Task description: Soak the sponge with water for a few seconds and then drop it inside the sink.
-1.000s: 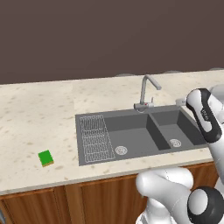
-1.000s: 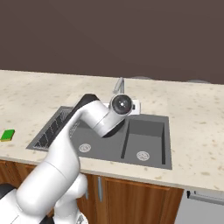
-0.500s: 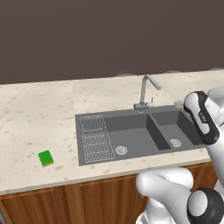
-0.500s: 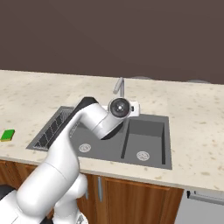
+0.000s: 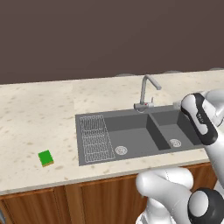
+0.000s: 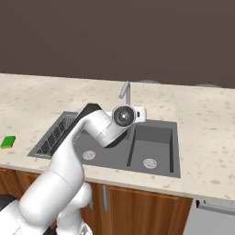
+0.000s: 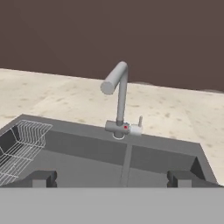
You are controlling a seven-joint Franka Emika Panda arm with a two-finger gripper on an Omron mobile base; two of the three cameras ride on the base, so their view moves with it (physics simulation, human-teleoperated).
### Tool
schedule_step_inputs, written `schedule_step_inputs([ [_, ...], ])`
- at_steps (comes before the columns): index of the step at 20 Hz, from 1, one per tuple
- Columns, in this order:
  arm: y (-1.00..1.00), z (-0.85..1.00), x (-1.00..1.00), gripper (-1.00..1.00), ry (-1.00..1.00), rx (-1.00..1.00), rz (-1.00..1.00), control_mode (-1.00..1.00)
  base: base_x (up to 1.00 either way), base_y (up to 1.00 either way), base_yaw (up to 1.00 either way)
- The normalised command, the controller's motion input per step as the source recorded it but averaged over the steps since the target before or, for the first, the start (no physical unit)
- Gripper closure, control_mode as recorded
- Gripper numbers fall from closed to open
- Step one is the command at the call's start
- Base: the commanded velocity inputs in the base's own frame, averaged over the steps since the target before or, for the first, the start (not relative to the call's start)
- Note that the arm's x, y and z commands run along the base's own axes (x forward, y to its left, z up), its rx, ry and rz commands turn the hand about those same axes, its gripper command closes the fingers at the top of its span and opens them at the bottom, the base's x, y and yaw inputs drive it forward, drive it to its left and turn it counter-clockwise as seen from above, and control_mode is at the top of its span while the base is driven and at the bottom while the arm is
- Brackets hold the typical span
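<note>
The sponge (image 5: 45,158), a small green block with a thin yellow-brown underside, lies flat on the speckled beige counter (image 5: 39,118) near its front edge, well apart from the sink (image 5: 131,131) and to the left of the wire-grid drainboard (image 5: 95,138). In the right base view the sponge (image 6: 8,142) sits at the far left of the counter, just off the sink's left end. The dark grey sink is set into the counter with a large basin beside a smaller one, each with a round silver drain. The curved grey faucet (image 7: 119,98) stands at the sink's back rim, above the divider between the basins, its spout pointing toward the large basin. The gripper (image 7: 111,178) hangs over the sink facing the faucet, its two dark fingertips (image 7: 40,178) spread wide with nothing between them.
</note>
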Motion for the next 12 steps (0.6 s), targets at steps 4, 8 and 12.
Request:
schedule_step_inputs([
  [4,-0.08,0.19,0.12,-1.00,0.03,0.01,0.00,-1.00,0.00,0.00,0.00],
  [8,-0.07,0.19,0.01,-1.00,0.10,0.05,0.04,-1.00,0.00,0.00,0.00],
  [12,0.00,0.05,0.00,-1.00,0.05,0.02,0.09,-1.00,0.00,0.00,0.00],
])
